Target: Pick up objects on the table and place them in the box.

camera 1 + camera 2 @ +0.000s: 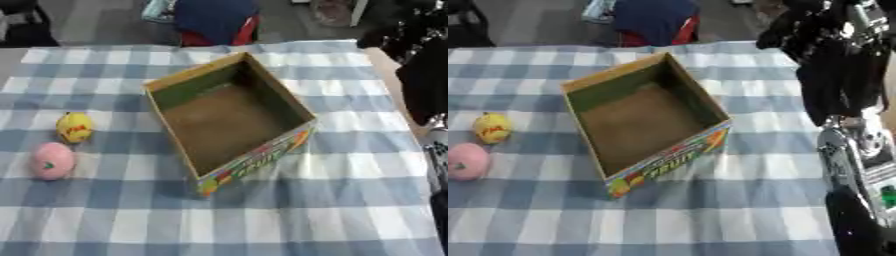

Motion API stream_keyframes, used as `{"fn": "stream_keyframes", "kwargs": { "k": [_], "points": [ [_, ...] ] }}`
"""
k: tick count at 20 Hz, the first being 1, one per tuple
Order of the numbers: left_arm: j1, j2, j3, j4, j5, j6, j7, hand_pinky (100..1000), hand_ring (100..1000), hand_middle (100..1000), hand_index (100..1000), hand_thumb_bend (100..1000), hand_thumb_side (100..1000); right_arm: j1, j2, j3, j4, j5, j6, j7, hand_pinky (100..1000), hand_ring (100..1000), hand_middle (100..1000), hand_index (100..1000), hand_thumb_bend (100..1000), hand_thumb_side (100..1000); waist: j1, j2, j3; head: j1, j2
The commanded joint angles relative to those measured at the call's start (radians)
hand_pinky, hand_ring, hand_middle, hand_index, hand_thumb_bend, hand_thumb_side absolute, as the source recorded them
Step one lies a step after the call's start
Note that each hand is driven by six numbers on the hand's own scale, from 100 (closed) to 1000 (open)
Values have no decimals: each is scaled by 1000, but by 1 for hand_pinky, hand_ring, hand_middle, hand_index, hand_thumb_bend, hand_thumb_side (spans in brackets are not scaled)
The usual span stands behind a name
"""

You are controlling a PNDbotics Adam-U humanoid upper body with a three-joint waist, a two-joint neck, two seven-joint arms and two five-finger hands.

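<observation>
Open box on a blue-and-white checked cloth, two small toys lying to its left, right arm at the far right edge.

At the left, a pink round object (52, 160) with a small green mark lies on the tablecloth (332, 210), and just beyond it sits a yellow round object (75, 127) with red markings; the two are near each other but apart, and both are outside the box. In the middle stands the cardboard box (254, 159), set askew, open at the top, with a yellow rim, brown floor and bright fruit-like print on its near outer wall; nothing can be seen inside it. At the right, the robot's right arm (846, 80), black with silver parts, rises along the table's edge; I cannot tell how its hand's fingers are set or whether it holds anything. The left hand does not show.
</observation>
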Motion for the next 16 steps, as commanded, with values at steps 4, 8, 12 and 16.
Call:
{"fn": "stream_keyframes", "kwargs": {
  "k": [4, 8, 12, 16],
  "points": [
    [-82, 17, -43, 51, -47, -37, -39, 532, 806, 777, 960, 938, 780, -10, -12, 5, -9, 3, 3, 10, 605, 560, 525, 721, 100, 1000, 9, -21, -10, 16, -7],
    [-143, -9, -70, 96, -84, -61, -67, 538, 810, 784, 965, 920, 767, -10, -11, 10, -8, 1, 5, 16, 605, 560, 525, 721, 100, 1000, 12, -22, -16, 24, -5],
    [-200, -43, -89, 158, -111, -82, -114, 550, 824, 801, 974, 867, 698, -9, -9, 14, -7, 0, 9, 21, 606, 560, 525, 721, 100, 1000, 16, -24, -25, 35, -2],
    [-245, -72, -101, 210, -126, -105, -176, 556, 831, 805, 977, 853, 667, -8, -9, 17, -7, -1, 11, 24, 605, 560, 525, 721, 100, 1000, 19, -26, -28, 39, -2]
  ]
}}
